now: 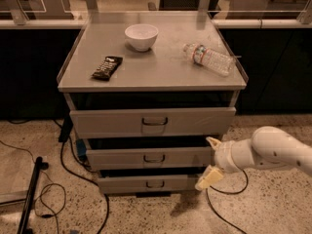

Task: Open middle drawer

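— Where's the tool [210, 160]?
— Low, at the table's [161, 69] right front corner. Its fingers are spread wide and hold nothing.
— And the middle drawer [122, 159]?
— Just left of the tool, level with it. Its handle [154, 158] is further left, well apart from the fingers.
— Touching the drawer?
— Cannot tell.

Smooth white rounded arm [273, 152], cream jaws lower right.

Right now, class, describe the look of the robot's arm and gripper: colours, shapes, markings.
The arm is a smooth, rounded white shell, thick and tube-like, with no clear markings. The gripper, beside the middle drawer's right end, has two cream, tapered fingers.
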